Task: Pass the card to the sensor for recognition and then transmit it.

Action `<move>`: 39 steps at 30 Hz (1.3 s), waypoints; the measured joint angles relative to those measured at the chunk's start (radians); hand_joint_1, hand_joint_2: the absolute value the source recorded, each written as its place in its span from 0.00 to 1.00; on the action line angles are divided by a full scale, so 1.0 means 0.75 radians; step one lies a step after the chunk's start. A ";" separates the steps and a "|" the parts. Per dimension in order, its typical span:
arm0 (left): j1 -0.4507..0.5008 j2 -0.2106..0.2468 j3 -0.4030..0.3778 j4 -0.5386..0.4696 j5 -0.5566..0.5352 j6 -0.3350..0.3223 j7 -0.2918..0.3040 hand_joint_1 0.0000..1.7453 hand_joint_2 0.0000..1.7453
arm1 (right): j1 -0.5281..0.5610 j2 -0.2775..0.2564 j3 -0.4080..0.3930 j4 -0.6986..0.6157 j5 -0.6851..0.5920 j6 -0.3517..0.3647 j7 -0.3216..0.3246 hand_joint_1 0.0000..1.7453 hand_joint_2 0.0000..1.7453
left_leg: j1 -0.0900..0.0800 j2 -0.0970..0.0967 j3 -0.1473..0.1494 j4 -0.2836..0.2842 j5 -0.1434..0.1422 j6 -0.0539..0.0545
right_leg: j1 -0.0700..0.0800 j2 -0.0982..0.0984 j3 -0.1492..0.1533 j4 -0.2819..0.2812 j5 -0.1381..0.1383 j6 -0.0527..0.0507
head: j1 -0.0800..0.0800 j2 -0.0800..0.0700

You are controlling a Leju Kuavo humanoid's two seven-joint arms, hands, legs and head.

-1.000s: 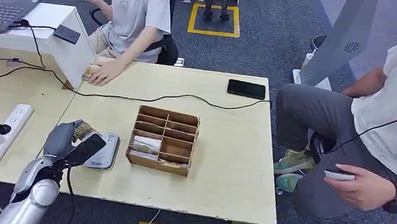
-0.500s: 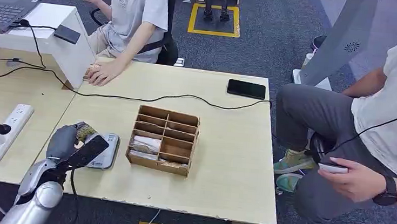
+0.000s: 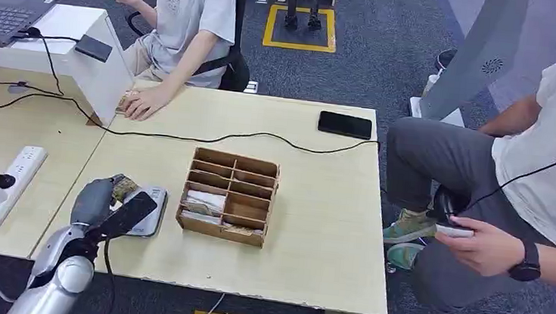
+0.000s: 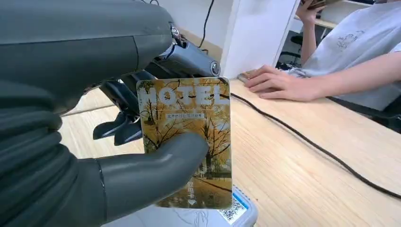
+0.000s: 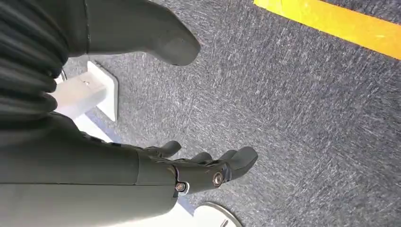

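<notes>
Fingers (image 4: 118, 130) and thumb of left hand (image 3: 108, 201) pinching card (image 4: 189, 142); keep flat, lower onto sensor (image 3: 147, 214) just beneath

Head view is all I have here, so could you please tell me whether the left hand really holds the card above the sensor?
Observer: Yes. In the left wrist view the left hand holds the card, with its thumb pressed across the face. The card reads HOTEL over yellow trees.
Operator: Thank you. How close is it to the sensor?
Observer: The card's lower edge is right by the sensor corner that carries a QR code. I cannot tell whether they touch.
Operator: And the right hand?
Observer: In the right wrist view the right hand hangs over grey carpet, its fingers apart and holding nothing.
</notes>
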 joint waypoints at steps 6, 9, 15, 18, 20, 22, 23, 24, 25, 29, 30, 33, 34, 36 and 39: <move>-0.012 -0.016 0.000 0.027 -0.006 0.004 0.011 1.00 1.00 | -0.002 -0.001 0.005 0.012 0.000 -0.011 -0.001 0.00 1.00 | 0.000 0.000 0.000 0.000 0.000 0.000 | 0.000 0.000 0.000 0.000 0.000 0.000 | 0.000 0.000; -0.015 -0.023 0.000 0.040 -0.012 0.011 0.015 1.00 1.00 | -0.004 -0.001 0.011 0.022 0.000 -0.028 -0.002 0.00 1.00 | 0.000 0.000 0.000 0.000 0.000 0.000 | 0.000 0.000 0.000 0.000 0.000 0.000 | -0.001 0.000; -0.017 -0.034 0.000 0.071 -0.012 0.021 0.018 1.00 1.00 | -0.005 -0.001 0.018 0.036 0.000 -0.030 0.001 0.00 1.00 | 0.000 0.000 0.000 0.000 0.000 0.000 | 0.000 0.000 0.000 0.000 0.000 0.000 | 0.000 0.000; -0.017 -0.038 0.000 0.087 -0.014 0.023 0.018 1.00 1.00 | -0.006 -0.001 0.022 0.041 -0.001 -0.030 0.002 0.00 1.00 | 0.000 0.000 0.000 0.000 0.000 0.000 | 0.000 0.000 0.000 0.000 0.000 0.000 | -0.001 0.000; -0.017 -0.038 0.000 0.097 -0.016 0.024 0.023 1.00 1.00 | -0.006 -0.001 0.022 0.043 0.000 -0.030 0.002 0.00 1.00 | 0.000 0.000 0.000 0.000 0.000 0.000 | 0.000 0.000 0.000 0.000 0.000 0.000 | -0.001 0.000; -0.017 -0.039 0.000 0.105 -0.018 0.028 0.025 1.00 1.00 | -0.006 -0.001 0.023 0.045 0.000 -0.030 0.002 0.00 1.00 | 0.000 0.000 0.000 0.000 0.000 0.000 | 0.000 0.000 0.000 0.000 0.000 0.000 | 0.000 0.000; -0.017 -0.039 0.000 0.110 -0.023 0.031 0.025 1.00 1.00 | -0.006 -0.001 0.024 0.045 -0.001 -0.030 0.002 0.00 1.00 | 0.000 0.000 0.000 0.000 0.000 0.000 | 0.000 0.000 0.000 0.000 0.000 0.000 | 0.000 0.000; -0.018 -0.041 0.000 0.114 -0.029 0.036 0.026 1.00 1.00 | -0.006 -0.001 0.025 0.045 0.000 -0.031 0.002 0.00 1.00 | 0.000 0.000 0.000 0.000 0.000 0.000 | 0.000 0.000 0.000 0.000 0.000 0.000 | -0.001 0.000; -0.020 -0.042 0.000 0.119 -0.038 0.043 0.026 1.00 1.00 | -0.006 -0.001 0.026 0.046 -0.001 -0.032 0.002 0.00 1.00 | 0.000 0.000 0.000 0.000 0.000 0.000 | 0.000 0.000 0.000 0.000 0.000 0.000 | 0.000 0.000; -0.029 -0.052 0.000 0.141 -0.070 0.071 0.037 1.00 1.00 | -0.007 -0.001 0.028 0.048 0.000 -0.042 -0.003 0.00 1.00 | 0.000 0.000 0.000 0.000 0.000 0.000 | 0.000 0.000 0.000 0.000 0.000 0.000 | 0.000 0.000; -0.031 -0.054 0.000 0.148 -0.075 0.078 0.037 1.00 1.00 | -0.007 -0.001 0.029 0.049 0.000 -0.045 -0.006 0.00 1.00 | 0.000 0.000 0.000 0.000 0.000 0.000 | 0.000 0.000 0.000 0.000 0.000 0.000 | 0.000 0.000; -0.036 -0.058 0.000 0.165 -0.086 0.089 0.037 1.00 1.00 | -0.007 -0.001 0.030 0.051 0.000 -0.050 -0.010 0.00 1.00 | 0.000 0.000 0.000 0.000 0.000 0.000 | 0.000 0.000 0.000 0.000 0.000 0.000 | 0.000 0.000; -0.036 -0.060 0.000 0.168 -0.087 0.092 0.038 1.00 1.00 | -0.007 -0.002 0.031 0.052 0.000 -0.050 -0.010 0.00 1.00 | 0.000 0.000 0.000 0.000 0.000 0.000 | 0.000 0.000 0.000 0.000 0.000 0.000 | 0.000 0.000; -0.038 -0.061 0.000 0.173 -0.088 0.097 0.038 1.00 1.00 | -0.007 -0.002 0.034 0.052 0.000 -0.050 -0.009 0.00 1.00 | 0.000 0.000 0.000 0.000 0.000 0.000 | 0.000 0.000 0.000 0.000 0.000 0.000 | -0.001 0.000; -0.042 -0.062 0.000 0.183 -0.088 0.101 0.038 1.00 1.00 | -0.007 -0.002 0.036 0.052 0.000 -0.050 -0.006 0.00 1.00 | 0.000 0.000 0.000 0.000 0.000 0.000 | 0.000 0.000 0.001 0.000 0.000 0.000 | 0.000 0.000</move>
